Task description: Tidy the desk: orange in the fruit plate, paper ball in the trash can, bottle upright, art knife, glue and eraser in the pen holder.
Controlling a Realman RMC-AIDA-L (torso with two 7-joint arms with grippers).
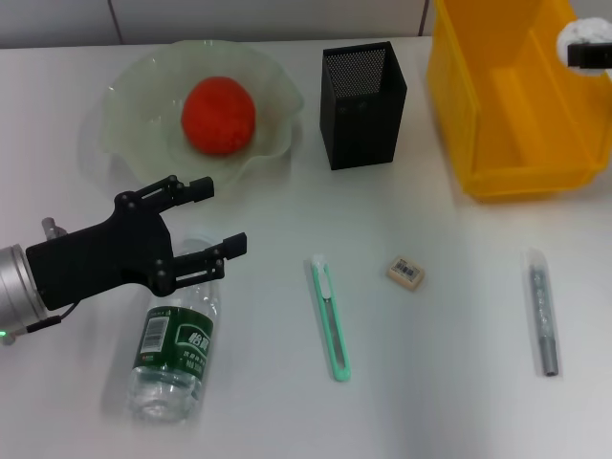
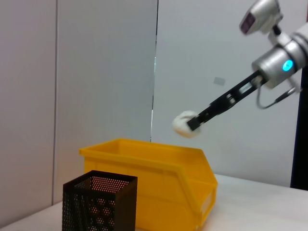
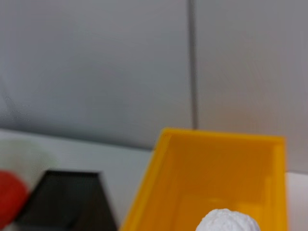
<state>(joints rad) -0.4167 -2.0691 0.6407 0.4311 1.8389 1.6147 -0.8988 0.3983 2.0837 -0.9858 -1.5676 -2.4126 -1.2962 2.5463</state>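
My right gripper hangs above the far right of the yellow trash can, shut on the white paper ball. The left wrist view shows that ball held over the can. The orange sits in the pale-green fruit plate. My left gripper is open just above the neck end of the bottle, which lies on its side. The art knife, eraser and glue lie on the desk. The black mesh pen holder stands upright.
The pen holder stands between the fruit plate and the trash can at the back. White desk stretches along the front, between the knife and the glue. A grey wall rises behind the table.
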